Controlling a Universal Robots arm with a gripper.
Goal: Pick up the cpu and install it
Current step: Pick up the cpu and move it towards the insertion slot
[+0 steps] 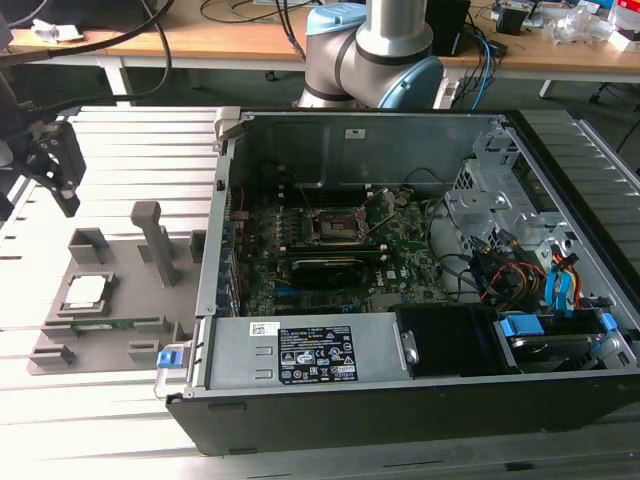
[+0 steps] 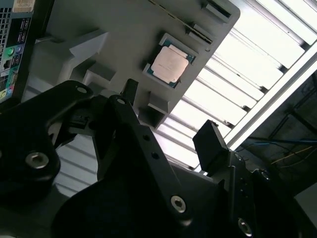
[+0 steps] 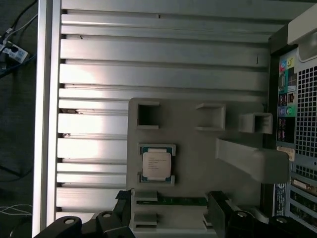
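The cpu (image 1: 85, 292) is a small silver square lying flat in a recess of the grey holder plate (image 1: 125, 290), at the exterior view's left. It also shows in both wrist views (image 2: 171, 62) (image 3: 157, 165). My black gripper (image 1: 45, 190) hangs above and behind the plate, clear of the cpu. Its fingers (image 2: 210, 141) stand apart and it is open (image 2: 168, 111) (image 3: 171, 210), with nothing between them. The black square socket (image 1: 340, 225) with its metal frame sits on the motherboard inside the open computer case (image 1: 520, 400).
A tall grey post (image 1: 150, 235) and low blocks rise from the holder plate. A green strip (image 1: 100, 323) lies along its near edge. The case's metal side wall (image 1: 215, 250) stands between plate and motherboard. A long black card (image 1: 330, 268) lies just below the socket.
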